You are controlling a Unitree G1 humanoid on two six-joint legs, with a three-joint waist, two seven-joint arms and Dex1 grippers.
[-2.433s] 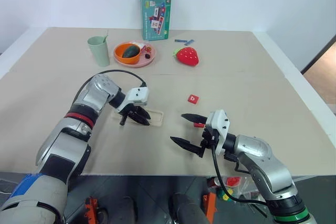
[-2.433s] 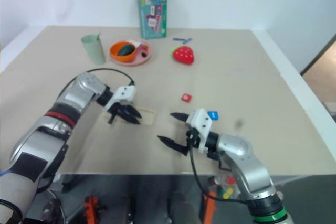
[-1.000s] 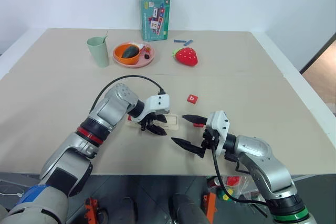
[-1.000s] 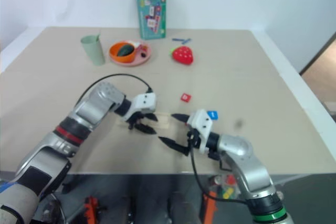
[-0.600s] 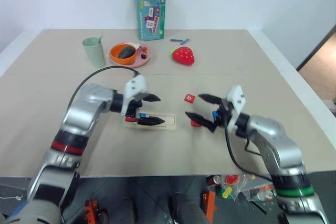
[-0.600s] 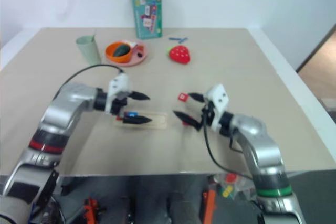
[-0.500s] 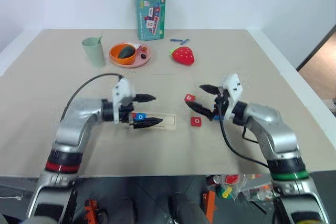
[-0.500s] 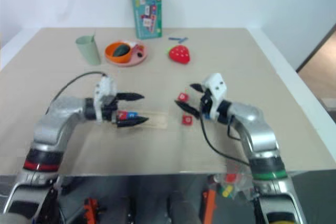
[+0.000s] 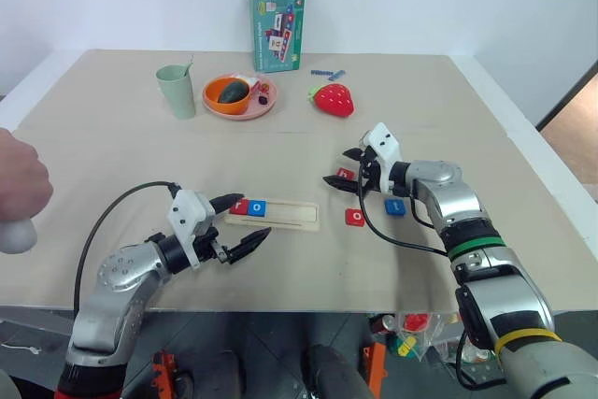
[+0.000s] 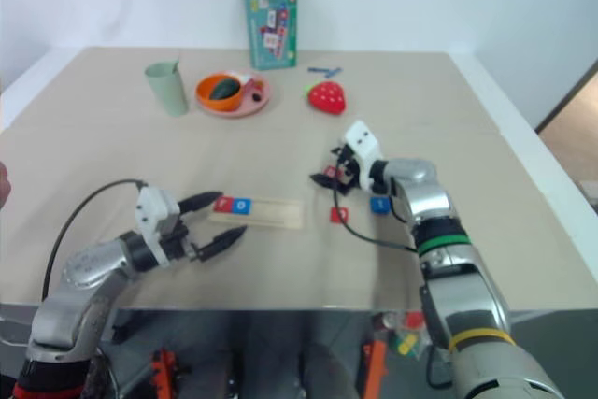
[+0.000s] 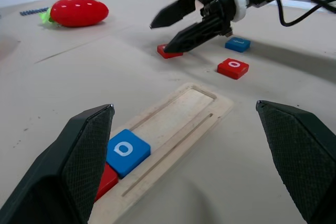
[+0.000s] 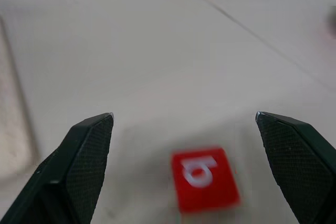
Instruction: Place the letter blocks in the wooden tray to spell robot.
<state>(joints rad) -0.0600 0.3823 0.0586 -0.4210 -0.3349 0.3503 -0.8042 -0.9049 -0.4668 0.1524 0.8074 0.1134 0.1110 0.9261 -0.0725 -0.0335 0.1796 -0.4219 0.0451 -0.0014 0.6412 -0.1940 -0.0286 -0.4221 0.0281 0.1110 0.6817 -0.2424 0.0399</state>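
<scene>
The wooden tray (image 9: 280,216) lies on the table with a red letter block (image 9: 239,205) and a blue "o" block (image 9: 259,207) side by side at its left end. My left gripper (image 9: 258,213) is open just near of that end and holds nothing. A red "b" block (image 9: 346,174) lies flat on the table, and my right gripper (image 9: 334,166) hovers open over it, fingers spread either side of the block (image 12: 205,179). A red "o" block (image 9: 356,217) and a blue "t" block (image 9: 395,206) lie on the table right of the tray.
At the back stand a green cup (image 9: 175,91), a pink plate (image 9: 222,109) with toy food, a red strawberry toy (image 9: 334,100), small blue sticks (image 9: 327,73) and a teal box (image 9: 277,14). A person's hand (image 9: 21,184) shows at the left edge.
My left gripper has opened wide and drawn back from the tray, leaving the blue block beside the red one. My right gripper has reached forward to the red "b" block.
</scene>
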